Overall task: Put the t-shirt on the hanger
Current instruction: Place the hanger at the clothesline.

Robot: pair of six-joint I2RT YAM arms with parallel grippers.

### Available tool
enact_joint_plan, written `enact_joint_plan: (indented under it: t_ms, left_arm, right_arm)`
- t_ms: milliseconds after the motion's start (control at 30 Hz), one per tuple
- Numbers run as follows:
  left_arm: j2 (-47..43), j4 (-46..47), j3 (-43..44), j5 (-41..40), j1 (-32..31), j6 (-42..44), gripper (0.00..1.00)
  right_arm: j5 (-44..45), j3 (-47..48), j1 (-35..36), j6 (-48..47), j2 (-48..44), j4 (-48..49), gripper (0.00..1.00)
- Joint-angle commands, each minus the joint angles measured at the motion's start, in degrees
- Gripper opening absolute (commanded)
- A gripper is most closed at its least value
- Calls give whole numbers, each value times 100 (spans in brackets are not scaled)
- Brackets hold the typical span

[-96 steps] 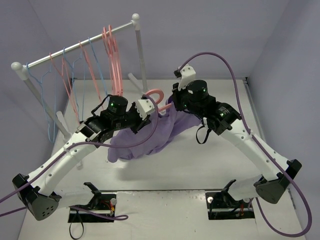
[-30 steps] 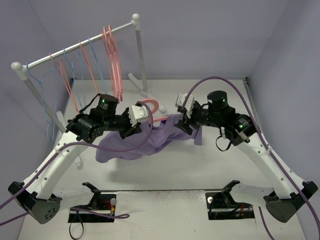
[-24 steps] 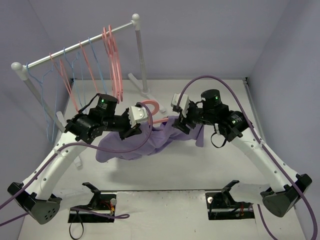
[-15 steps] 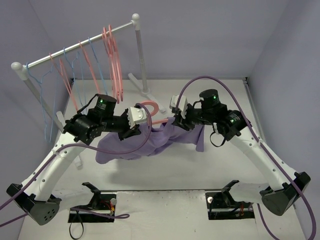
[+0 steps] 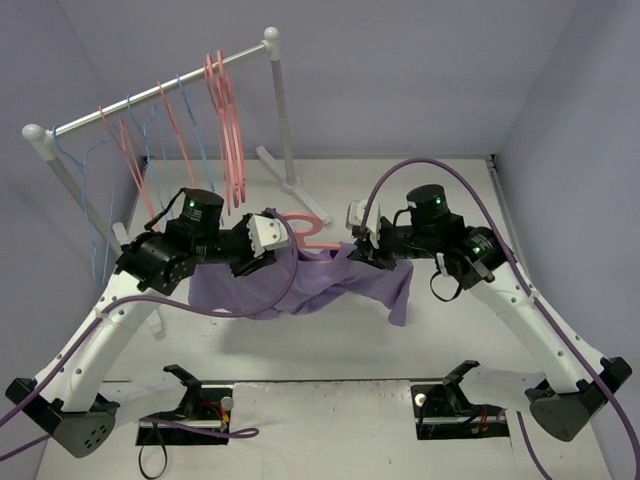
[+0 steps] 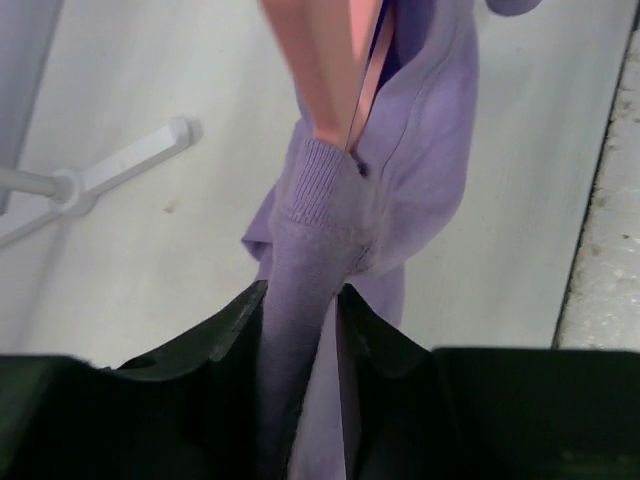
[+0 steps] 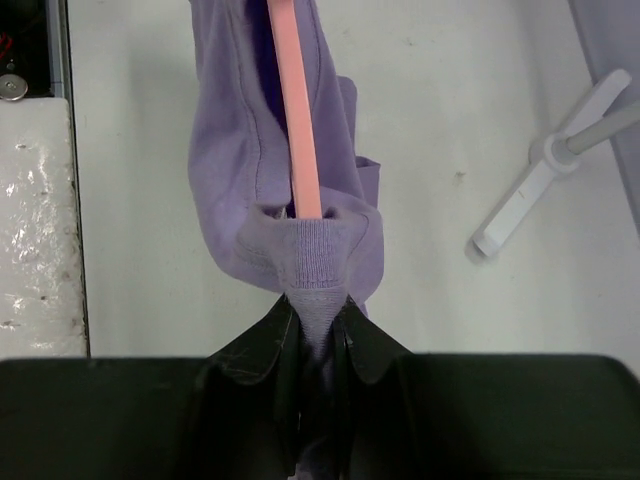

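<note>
The purple t-shirt (image 5: 300,285) hangs stretched between my two grippers above the table. A salmon-pink hanger sits inside it, its curled hook (image 5: 308,222) sticking out at the collar. My left gripper (image 5: 272,245) has the collar's left side between its jaws. In the left wrist view the left gripper (image 6: 302,288) stands slightly parted, the cloth (image 6: 430,150) against one finger, the hanger (image 6: 320,60) entering the collar beyond. My right gripper (image 5: 362,240) pinches the collar's right side. In the right wrist view the right gripper (image 7: 315,300) is shut on the ribbed collar (image 7: 315,250), the hanger's bar (image 7: 295,110) running into the shirt.
A white clothes rack (image 5: 150,95) stands at the back left with thin blue wire hangers (image 5: 100,200), thin pink-red ones (image 5: 135,170) and thick pink ones (image 5: 228,110). Its foot (image 5: 285,175) rests just behind the grippers. Grey walls close in on both sides.
My right gripper came in and closed on the collar. The left arm pulled back to the left, stretching the shirt wider, and its jaws have loosened a little.
</note>
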Motion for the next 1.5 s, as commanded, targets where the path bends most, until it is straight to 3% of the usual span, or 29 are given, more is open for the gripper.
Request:
enact_joint_plan:
  t_ms: [0, 267, 600, 800, 967, 1267, 1467]
  left_arm:
    - [-350, 151, 299, -183, 154, 137, 35]
    - [-406, 119, 419, -236, 450, 161, 39]
    - [-511, 316, 1322, -1174, 462, -356, 61]
    - [-585, 737, 1711, -2184, 462, -1025, 62]
    - [-621, 856, 1749, -2424, 464, -1161, 62]
    - [-670, 1286, 1722, -2668, 470, -1787, 62]
    - [-729, 1529, 1875, -2960, 462, -2201, 62]
  right_arm:
    - [172, 157, -74, 263, -522, 525, 0]
    - [325, -21, -74, 314, -753, 318, 0]
    - [935, 66, -83, 637, -973, 94, 0]
    - [1386, 298, -109, 937, -1016, -43, 0]
    - [1769, 470, -172, 1063, -1076, -38, 0]
    - [3519, 1560, -197, 1217, -866, -38, 0]
    - [4472, 3021, -197, 1109, -268, -22, 0]
